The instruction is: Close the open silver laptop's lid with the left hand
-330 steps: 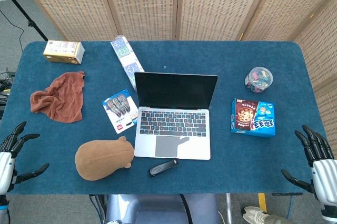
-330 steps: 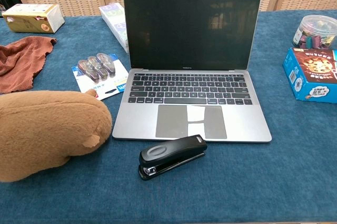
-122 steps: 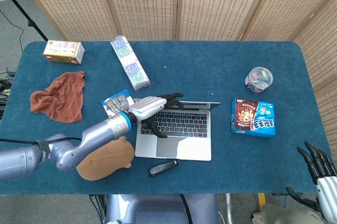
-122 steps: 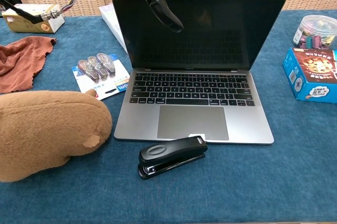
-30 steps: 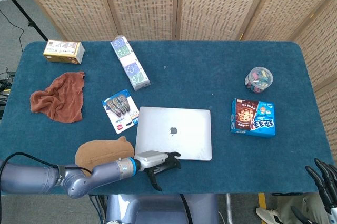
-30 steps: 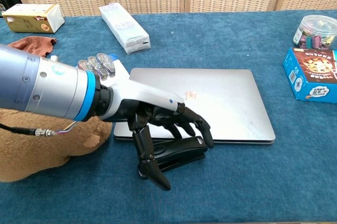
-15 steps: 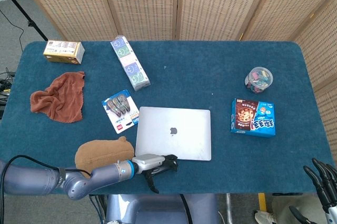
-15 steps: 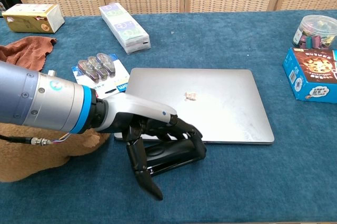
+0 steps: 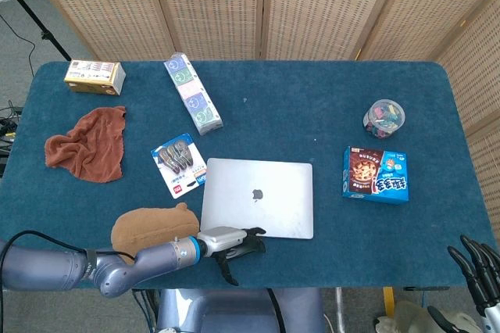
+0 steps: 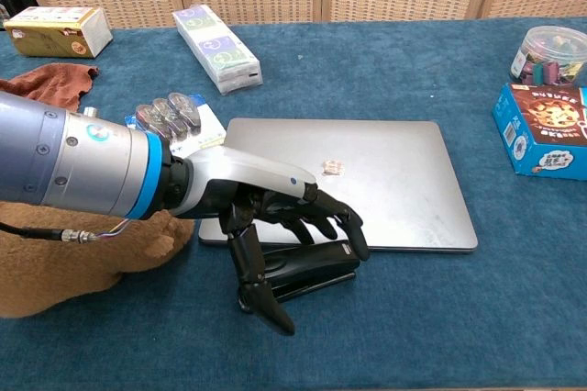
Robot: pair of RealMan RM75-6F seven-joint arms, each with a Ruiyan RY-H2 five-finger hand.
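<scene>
The silver laptop [image 9: 258, 196] lies flat on the blue table with its lid down; the chest view shows its closed top [image 10: 385, 180] with the logo. My left hand [image 9: 230, 243] hovers at the laptop's near edge, over the front left corner. In the chest view this left hand [image 10: 275, 217] has its dark fingers [image 10: 261, 281] spread and hanging down over a black stapler [image 10: 316, 272], and it holds nothing. My right hand [image 9: 476, 270] shows only as spread fingertips at the bottom right corner, off the table.
A brown plush toy [image 9: 148, 227] lies left of the laptop, under my left forearm. A correction tape pack [image 9: 178, 162], a long white pack [image 9: 191, 94], a rust cloth [image 9: 86, 145], a blue snack box [image 9: 375, 174] and a clip jar [image 9: 383, 116] lie around.
The laptop lid, open eleven seconds ago, is down and has stayed down through the last second. My left hand has shifted slightly forward and up over the stapler since half a second ago.
</scene>
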